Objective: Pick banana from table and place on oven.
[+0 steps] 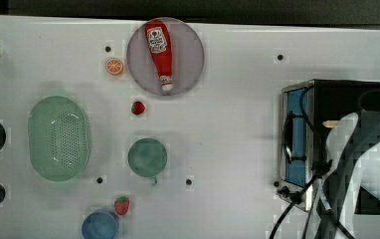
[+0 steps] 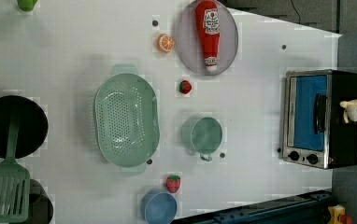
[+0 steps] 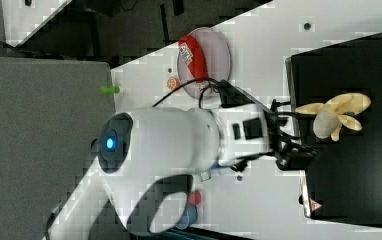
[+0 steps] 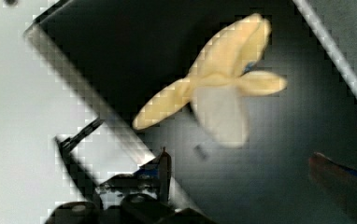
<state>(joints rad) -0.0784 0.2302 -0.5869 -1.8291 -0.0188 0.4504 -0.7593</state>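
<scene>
The banana (image 4: 218, 98), pale yellow with its peel flaps spread, lies on the black top of the oven (image 3: 359, 165). In the left view the banana (image 2: 354, 110) sits at the oven's (image 2: 321, 119) back edge. The top view has only the banana's tip (image 1: 330, 122) peeking out beside the white arm, which covers much of the oven (image 1: 297, 139). My gripper (image 4: 249, 170) is open, its fingers (image 4: 163, 164) wide apart with nothing between them and the banana just beyond them. In the right view the gripper (image 3: 299, 132) hangs close beside the banana (image 3: 336, 115). The white table (image 1: 228, 99) spreads to the top view's left.
A red ketchup bottle (image 1: 160, 52) lies on a grey plate (image 1: 190, 55), an orange slice (image 1: 114, 66) beside it. Further on the table are two strawberries (image 1: 138, 107), a green colander (image 1: 58, 137), a green cup (image 1: 147, 157), a blue bowl (image 1: 99, 226) and a green spatula (image 2: 6, 186).
</scene>
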